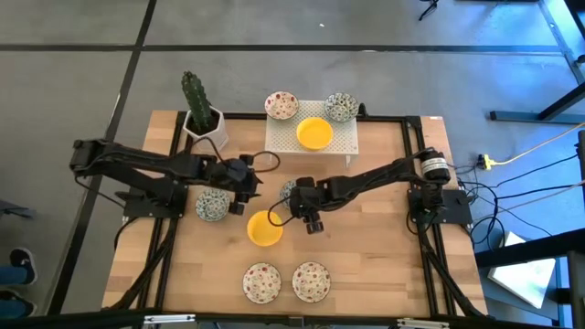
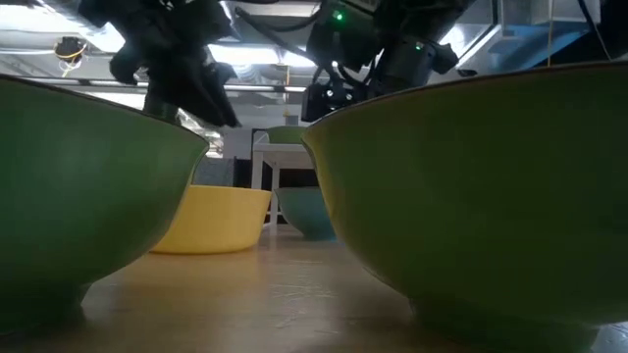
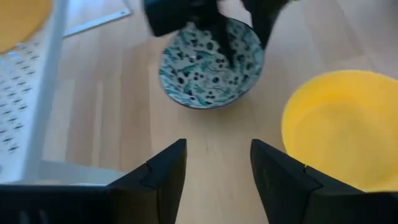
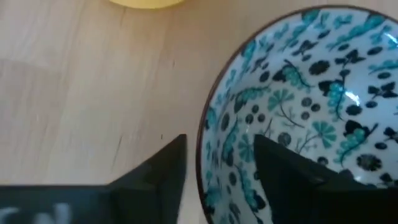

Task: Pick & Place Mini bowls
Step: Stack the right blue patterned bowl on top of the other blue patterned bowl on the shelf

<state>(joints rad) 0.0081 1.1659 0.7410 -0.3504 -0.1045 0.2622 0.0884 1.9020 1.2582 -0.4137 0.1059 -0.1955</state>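
on top of the white perforated stand [image 1: 334, 143], at the far edge of the wooden table [image 1: 375, 265], sits 1 yellow mini bowl [image 1: 314, 133], flanked by a speckled bowl [image 1: 281, 106] at one far corner and a green-patterned bowl [image 1: 341, 107] at the other; all 3 look empty. just beside that stand, past its speckled-bowl corner, a cactus [image 1: 195, 93] stands in a white plant pot [image 1: 207, 128].

toward the table's middle, on the near side of the stand, the right gripper [image 4: 217, 163] straddles the rim of a green-patterned bowl [image 4: 305, 106]: 1 finger inside, 1 outside, narrowly spread, and whether they actually pinch the rim cannot be told. the left gripper [image 3: 217, 163] hovers nearby with its fingers apart and nothing between them, facing that same bowl [image 3: 210, 61] and a second yellow bowl [image 3: 339, 127] just beside it, also empty. a third green-patterned bowl [image 1: 212, 204] lies under the left arm, farther from the stand toward the cactus side. 2 more speckled bowls [image 1: 261, 281] [image 1: 311, 281] sit side by side at the table's near edge, well apart from the stand.

counted in the high view: 8 mini bowls, namely 2 yellow, 3 speckled and 3 green-patterned, plus 1 stand and 1 potted cactus.
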